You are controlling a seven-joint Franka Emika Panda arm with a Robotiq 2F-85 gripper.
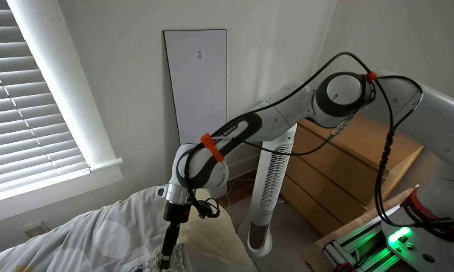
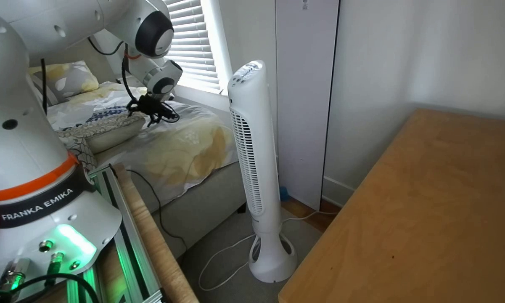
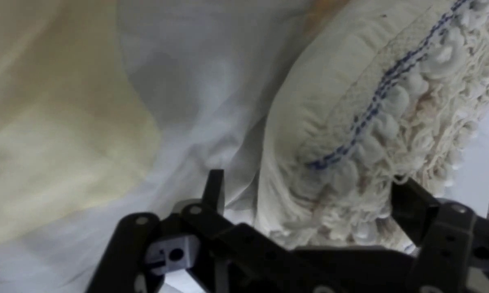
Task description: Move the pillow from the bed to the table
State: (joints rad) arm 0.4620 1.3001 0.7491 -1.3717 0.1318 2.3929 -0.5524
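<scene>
The pillow [image 3: 374,134] lies on the bed with its cream nubby knit face showing; a thin navy line runs along its edge in the wrist view. It also shows in both exterior views [image 1: 179,257] [image 2: 109,125]. The bed [image 2: 214,202] has rumpled white and yellow covers. My gripper [image 3: 307,181] is open, with the pillow's end between its fingers. The left finger stands apart from the pillow's side; the right finger meets the knit, its tip partly hidden. In an exterior view the gripper [image 1: 165,262] reaches down at the pillow. The table [image 2: 420,210] is a tan chest of drawers.
A tall white tower fan [image 2: 256,168] stands on the floor between the bed and the table; it also shows in an exterior view [image 1: 274,177]. A white panel [image 2: 305,101] leans on the wall. A patterned pillow [image 2: 71,80] lies at the bed's far end. Cables hang along the arm.
</scene>
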